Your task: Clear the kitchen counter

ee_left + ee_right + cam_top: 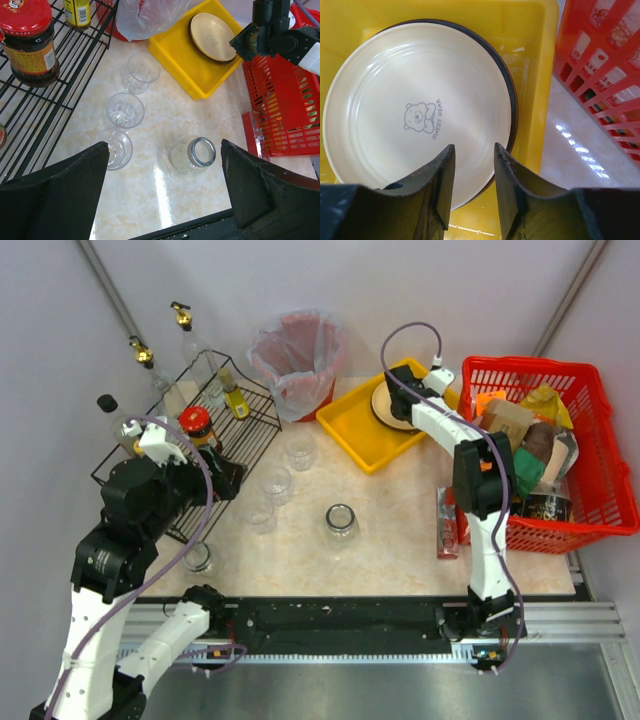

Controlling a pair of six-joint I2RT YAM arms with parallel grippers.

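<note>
Here the right tool (473, 150) stands slightly parted over the plate (395, 100).

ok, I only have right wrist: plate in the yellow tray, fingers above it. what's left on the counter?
Observer: Three glasses in a row left of the tray, and a jar in front of it.
Operator: left arm?
Observer: By the rack, left fingers wide open, nothing between them.
Operator: anything near the basket?
Observer: A red packet on the counter, beside the basket's left wall.
</note>
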